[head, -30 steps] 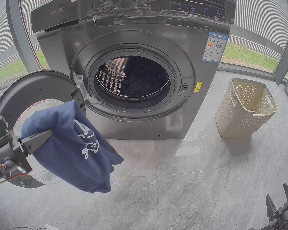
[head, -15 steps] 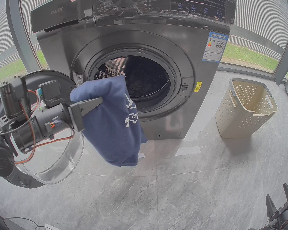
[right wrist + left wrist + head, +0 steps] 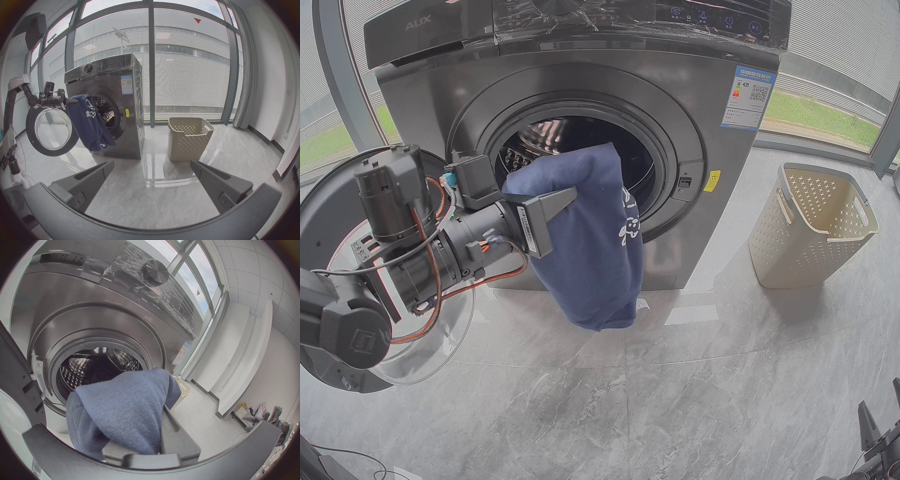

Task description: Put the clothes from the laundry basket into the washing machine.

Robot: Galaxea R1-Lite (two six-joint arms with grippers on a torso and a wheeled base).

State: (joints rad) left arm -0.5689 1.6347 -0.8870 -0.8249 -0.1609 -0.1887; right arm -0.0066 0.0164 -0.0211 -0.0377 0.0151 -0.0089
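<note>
Left gripper (image 3: 565, 197), jaws pinching navy garment (image 3: 594, 250), has swung across from beside open door (image 3: 337, 206) to mouth of washing machine (image 3: 712, 94). Cloth hangs before drum, not yet inside. Laundry basket (image 3: 800, 250) appears empty. Right gripper (image 3: 151, 163) low, jaws spread. Push-in, release likely next.
</note>
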